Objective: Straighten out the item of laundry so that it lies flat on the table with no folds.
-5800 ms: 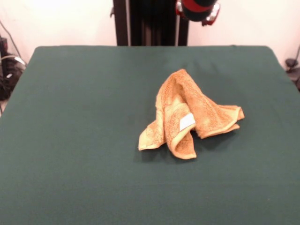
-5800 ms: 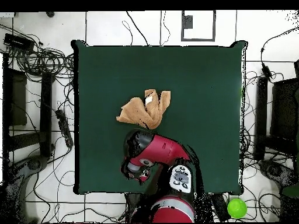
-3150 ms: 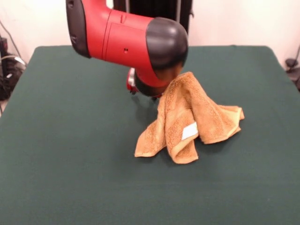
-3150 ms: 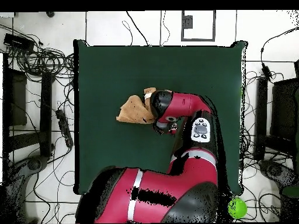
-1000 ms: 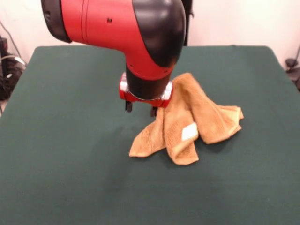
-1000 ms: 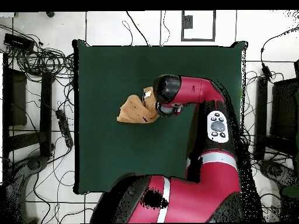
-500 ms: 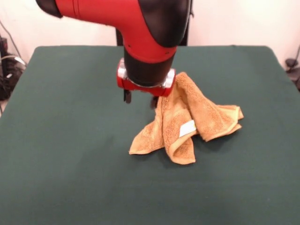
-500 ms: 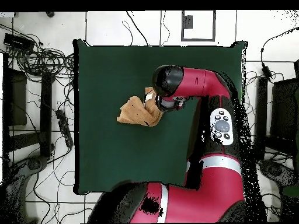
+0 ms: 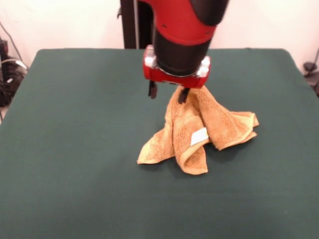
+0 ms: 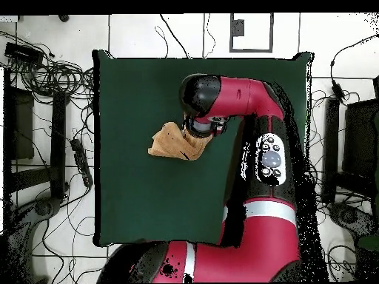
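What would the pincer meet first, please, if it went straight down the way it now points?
Probably the towel: the pincer points down with one finger at the raised peak of the bunched cloth and the other over bare table beside it. How far in depth the peak lies is hard to judge, so it might clip only the edge.

A: What lies off the table?
B: Tangled cables [image 10: 44,70] at ten o'clock, overhead.
A: And at five o'clock?
B: A green ball [image 10: 368,242], partly cut off, on the tiled floor [image 10: 141,33].
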Robot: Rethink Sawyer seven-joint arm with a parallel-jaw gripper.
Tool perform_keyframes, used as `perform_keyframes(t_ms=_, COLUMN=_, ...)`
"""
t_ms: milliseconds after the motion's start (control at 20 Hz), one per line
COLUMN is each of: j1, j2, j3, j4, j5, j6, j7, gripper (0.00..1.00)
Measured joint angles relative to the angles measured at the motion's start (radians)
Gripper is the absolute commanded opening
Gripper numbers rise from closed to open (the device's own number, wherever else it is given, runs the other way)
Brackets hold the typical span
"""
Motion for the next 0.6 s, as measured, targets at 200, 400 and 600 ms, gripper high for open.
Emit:
perform_keyframes(t_ms=200, j1=0.031, j2=0.003, j3=0.000, j4=-0.013, j5=0.006, j6=0.000, j7=0.000, gripper=1.00)
perform_keyframes(t_ms=400, j1=0.057, j2=0.015, j3=0.000, j4=-0.034, j5=0.012, j6=0.000, j7=0.000, gripper=1.00)
perform_keyframes(t_ms=600, j1=0.080, j2=0.040, j3=0.000, j4=-0.064, j5=0.013, j6=0.000, j7=0.000, gripper=1.00)
